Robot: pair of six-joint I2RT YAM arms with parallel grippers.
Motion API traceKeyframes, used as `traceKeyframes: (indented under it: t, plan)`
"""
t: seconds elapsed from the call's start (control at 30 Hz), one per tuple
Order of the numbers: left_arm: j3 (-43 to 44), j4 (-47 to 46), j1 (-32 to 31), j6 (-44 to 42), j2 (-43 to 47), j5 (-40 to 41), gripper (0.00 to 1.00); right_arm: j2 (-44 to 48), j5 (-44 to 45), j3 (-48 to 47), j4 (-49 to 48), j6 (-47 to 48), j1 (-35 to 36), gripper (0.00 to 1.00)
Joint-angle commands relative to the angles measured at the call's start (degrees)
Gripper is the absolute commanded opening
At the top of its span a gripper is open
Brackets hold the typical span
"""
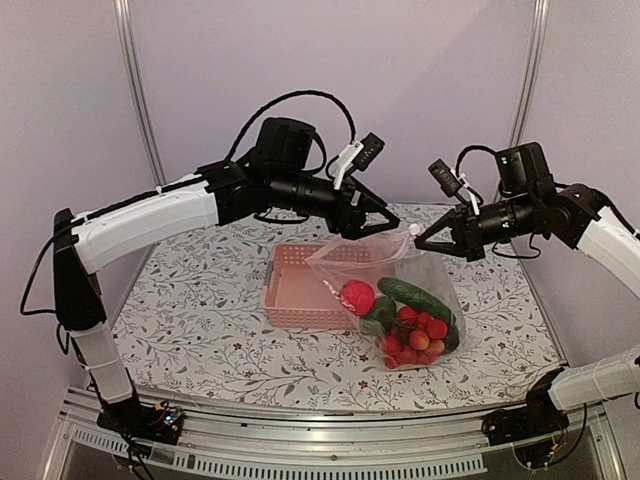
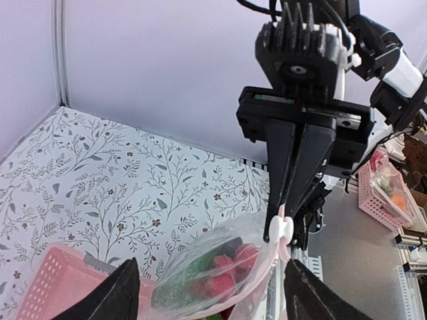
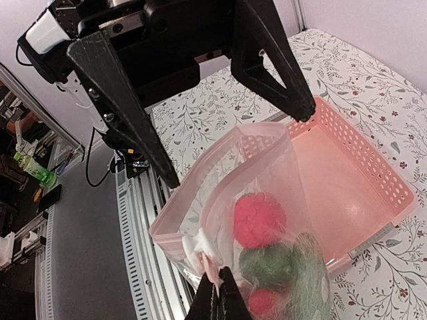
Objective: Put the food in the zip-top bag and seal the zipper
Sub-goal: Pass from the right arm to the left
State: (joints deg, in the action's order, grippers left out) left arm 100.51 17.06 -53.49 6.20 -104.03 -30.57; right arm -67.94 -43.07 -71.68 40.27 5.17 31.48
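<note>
Room: pale lilac walls [image 1: 420, 80] close off the back and sides, with a metal upright [image 1: 135, 90] in each rear corner. The tabletop [image 1: 200, 320] carries a white cover printed with leafy sprigs. A pink basket [image 1: 300, 290] sits near its centre with nothing showing inside.

Left gripper [image 1: 372, 228]: jaws spread wide, raised above the basket's right end. The upper part of the zip-top bag [image 1: 420, 275] lies between its two fingers. Contact with the plastic cannot be confirmed.

Right gripper [image 3: 217, 297]: jaws closed, clamped on the bag's mouth corner, just beside the whitish end of the zipper [image 3: 197, 250].

The bag hangs from that corner, its lower part hanging in the air in front of the basket's right side. The food [image 1: 410, 325] is inside it: a green cucumber [image 1: 415, 297] lying slantwise, a red piece [image 1: 357, 297] to its left, a green pepper [image 1: 380, 315] below that and a cluster of small red fruits [image 1: 415, 340] at the bottom. Whether the zipper is pressed shut along its length cannot be told.
</note>
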Motion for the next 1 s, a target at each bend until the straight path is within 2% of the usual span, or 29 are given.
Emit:
traceKeyframes:
  t: [0.0,0.1,0.27,0.5,0.57,0.77,0.9,0.97]
  plan:
    - [-0.53,-2.74,0.07,1.79,-0.84,-9.24,0.76,0.33,1.29,-3.17,0.29,-0.62,0.24,0.0]
    - [-0.94,-3.97,-0.32,1.93,-1.32,-11.28,0.81,-0.32,1.28,-4.25,0.25,-1.63,0.24,0.0]
    - [-1.06,-5.02,-0.39,2.76,-2.62,-12.25,0.82,-1.29,1.45,-4.7,0.44,-2.74,0.24,0.0]
    - [0.18,-3.2,-0.85,0.94,-5.02,-10.26,0.75,-1.91,2.06,-4.95,0.57,-3.53,0.29,0.0]
    - [0.53,-2.1,-1.06,0.24,-5.52,-9.38,0.69,-2.06,2.07,-4.96,0.43,-3.63,0.24,0.0]
    - [0.74,0.63,-1.05,-1.38,-5.97,-7.45,0.43,-2.28,2.5,-4.97,0.25,-3.56,0.24,0.01]
    - [1.16,1.33,-1.05,-2.77,-5.82,-7.38,0.27,-2.07,1.08,-3.88,0.33,-1.69,0.25,0.26]
    - [1.31,1.29,-0.96,-3.04,-5.7,-7.76,0.25,-2.17,0.52,-3.44,0.33,-0.84,0.25,0.3]
